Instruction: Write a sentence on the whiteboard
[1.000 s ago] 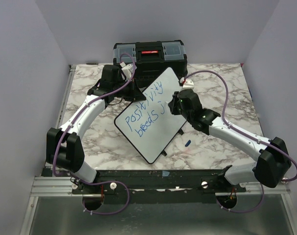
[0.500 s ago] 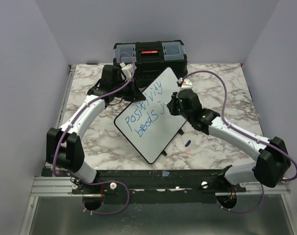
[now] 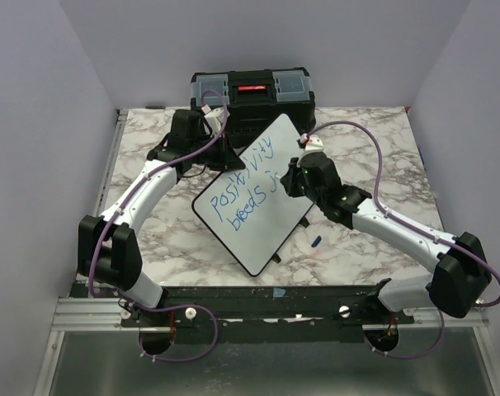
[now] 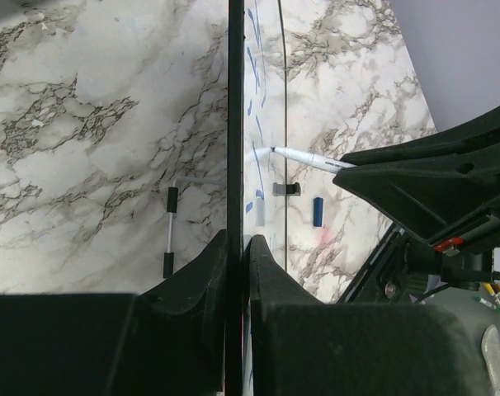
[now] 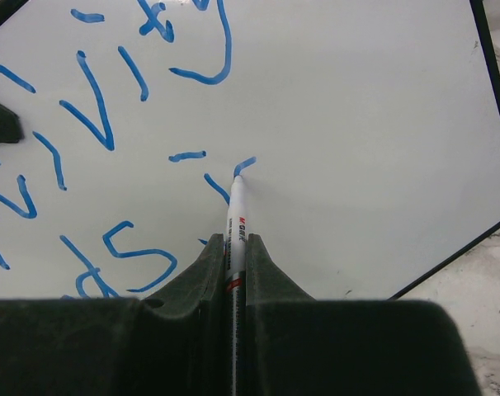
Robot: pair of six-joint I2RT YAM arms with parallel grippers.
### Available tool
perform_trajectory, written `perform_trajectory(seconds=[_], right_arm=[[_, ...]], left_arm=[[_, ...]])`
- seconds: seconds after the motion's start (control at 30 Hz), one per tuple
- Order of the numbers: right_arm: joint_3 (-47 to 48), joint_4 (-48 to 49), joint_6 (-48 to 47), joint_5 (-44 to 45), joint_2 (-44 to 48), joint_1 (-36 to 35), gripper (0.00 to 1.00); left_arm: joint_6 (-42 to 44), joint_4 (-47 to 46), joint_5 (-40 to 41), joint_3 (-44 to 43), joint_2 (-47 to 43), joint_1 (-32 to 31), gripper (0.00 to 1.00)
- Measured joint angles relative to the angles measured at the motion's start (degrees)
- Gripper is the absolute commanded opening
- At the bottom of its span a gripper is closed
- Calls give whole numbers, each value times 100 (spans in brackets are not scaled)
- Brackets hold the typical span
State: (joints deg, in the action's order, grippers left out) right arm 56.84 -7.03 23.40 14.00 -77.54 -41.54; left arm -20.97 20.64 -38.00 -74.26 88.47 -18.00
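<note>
Whiteboard point(image 3: 263, 238): glossy flat rect., rounded corners, thin blk frame, slanted blue sentence point(image 3: 246, 190).

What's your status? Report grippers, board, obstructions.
Left gripper shut on edge of glossy white black-framed whiteboard. Right gripper shut on white marker, tip touching board, ending blue handwritten sentence. Small blue cap lies off board.

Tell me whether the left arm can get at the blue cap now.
Probably not: the left gripper is shut on the edge of the whiteboard, and the cap lies beyond the board, by the right arm.
</note>
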Motion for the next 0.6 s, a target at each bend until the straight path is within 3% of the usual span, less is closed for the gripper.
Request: perform_trajectory(seconds=[0.6], right_arm=[[-129,-11,9,61,76,0,1]], left_arm=[[-2,0,0,0,0,2,0]])
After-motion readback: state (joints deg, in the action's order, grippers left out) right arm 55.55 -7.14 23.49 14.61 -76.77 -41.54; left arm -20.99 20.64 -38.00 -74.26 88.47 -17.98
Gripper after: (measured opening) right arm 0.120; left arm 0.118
